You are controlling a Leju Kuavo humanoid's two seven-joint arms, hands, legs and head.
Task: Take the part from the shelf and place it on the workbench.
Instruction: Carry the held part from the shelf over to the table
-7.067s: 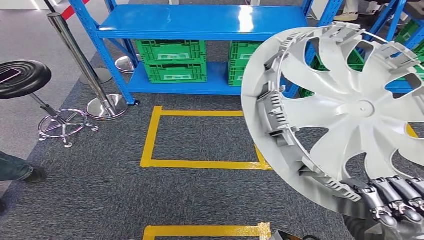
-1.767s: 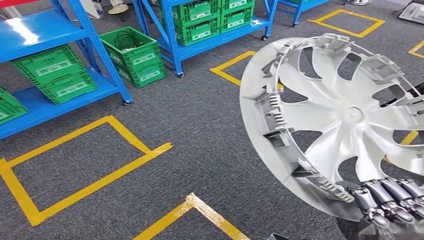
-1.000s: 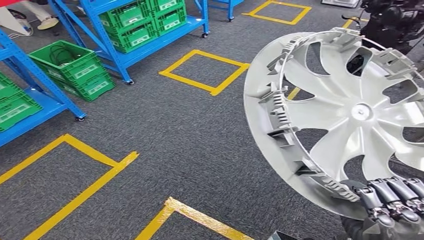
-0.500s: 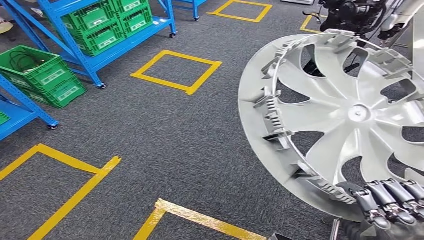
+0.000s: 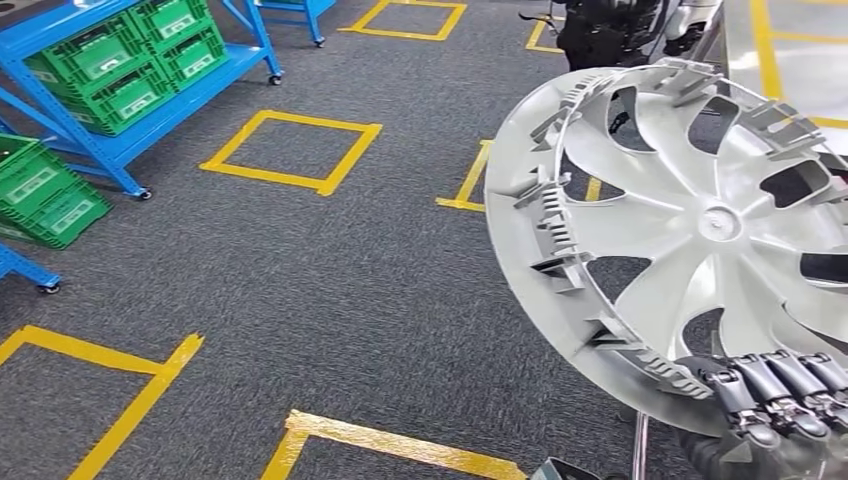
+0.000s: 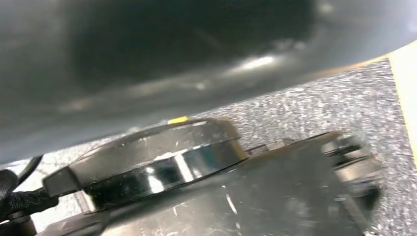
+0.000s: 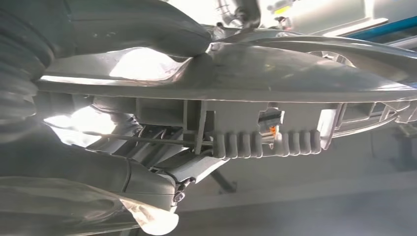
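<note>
Nearest you, at the lower right of the head view, the right hand (image 5: pixel 770 395) grips the hubcap (image 5: pixel 700 230) by its lower rim, dark fingers (image 5: pixel 745 385) wrapped over the edge. In the right wrist view the same hold shows close up: the thick grey thumb (image 7: pixel 147 22) lies on one face of the hubcap (image 7: pixel 295 73) and the fingers (image 7: pixel 152 172) curl under the ribbed clips on the other side, so the rim is clamped between them.

You see the hubcap carried upright and slightly tilted, its inner face with clips and spokes turned toward the head camera, high above the floor on the right side of the view. It touches nothing but the hand.

You cannot tell how the left hand's fingers lie: the left wrist view is blurred, taken up by dark body parts with a strip of grey carpet (image 6: pixel 344 103) behind them.

Below and beyond the hubcap lies grey carpet (image 5: pixel 380 290) marked with yellow tape (image 5: pixel 390 445): a corner just ahead of you, another corner at the lower left, then a full taped square (image 5: pixel 290 150) farther out.

At the left edge a green crate (image 5: pixel 45 190) sits low, beside a blue shelf (image 5: pixel 130 150) on castors that carries more green crates (image 5: pixel 120 65). Far ahead, at the top of the view, dark machinery (image 5: pixel 605 30) stands past the hubcap's upper rim.
</note>
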